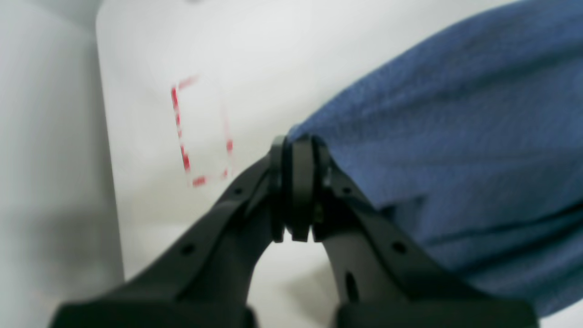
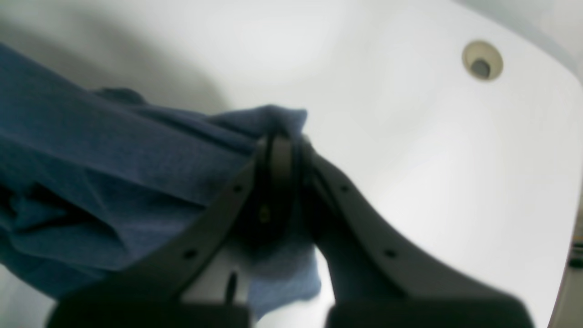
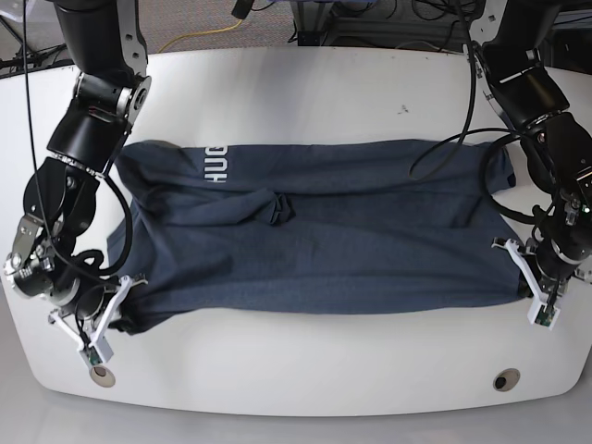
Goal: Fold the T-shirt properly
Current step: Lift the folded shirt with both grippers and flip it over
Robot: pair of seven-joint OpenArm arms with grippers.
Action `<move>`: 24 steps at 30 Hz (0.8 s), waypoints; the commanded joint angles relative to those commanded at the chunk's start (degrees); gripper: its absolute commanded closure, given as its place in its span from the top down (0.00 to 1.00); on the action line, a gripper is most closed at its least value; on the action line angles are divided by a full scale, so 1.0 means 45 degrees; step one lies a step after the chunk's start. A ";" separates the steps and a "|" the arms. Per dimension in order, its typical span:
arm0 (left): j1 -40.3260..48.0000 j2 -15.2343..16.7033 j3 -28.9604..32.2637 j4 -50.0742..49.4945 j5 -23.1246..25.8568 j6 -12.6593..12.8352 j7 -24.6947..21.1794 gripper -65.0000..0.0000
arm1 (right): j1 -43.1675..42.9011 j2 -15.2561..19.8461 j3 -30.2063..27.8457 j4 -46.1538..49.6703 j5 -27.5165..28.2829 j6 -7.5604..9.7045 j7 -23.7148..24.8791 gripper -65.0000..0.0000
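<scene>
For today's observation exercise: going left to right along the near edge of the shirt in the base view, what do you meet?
Right gripper clamped on the shirt's corner → T-shirt → left gripper clamped on the opposite corner.

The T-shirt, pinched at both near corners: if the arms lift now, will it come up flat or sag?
It would probably sag. The T-shirt is soft knit, already bunched into a wrinkle near its middle. The left gripper and right gripper each pinch only a corner, so the unsupported span between them likely droops. It looks light, but fabric dragging on the table could rumple.
</scene>
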 joint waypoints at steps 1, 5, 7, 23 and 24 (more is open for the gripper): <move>-0.0195 0.0000 0.0000 0.0020 0.0000 0.0078 0.0020 0.00 | 0.0313 0.0020 -0.0098 -0.0215 0.0000 0.0000 0.0020 0.00; -0.1270 0.0000 -0.0020 0.0313 0.0000 0.0508 0.0039 0.00 | 0.2227 0.0586 -0.0821 -0.1289 0.0039 0.0000 0.0020 0.00; -0.1856 -0.0039 -0.0020 0.0391 0.0039 0.0586 0.0039 0.00 | 0.3184 0.0781 -0.1328 -0.1621 0.0059 0.0000 0.0020 0.00; -0.6173 -0.1582 0.0059 0.0410 -0.0020 0.0508 0.0742 0.00 | 0.7997 0.1270 -0.3829 -0.3028 0.0117 0.0000 -0.0742 0.00; -0.6173 -0.1641 0.0078 0.0410 -0.0020 0.0488 0.0742 0.00 | 0.7997 0.1270 -0.3829 -0.3028 0.0117 0.0000 -0.0801 0.00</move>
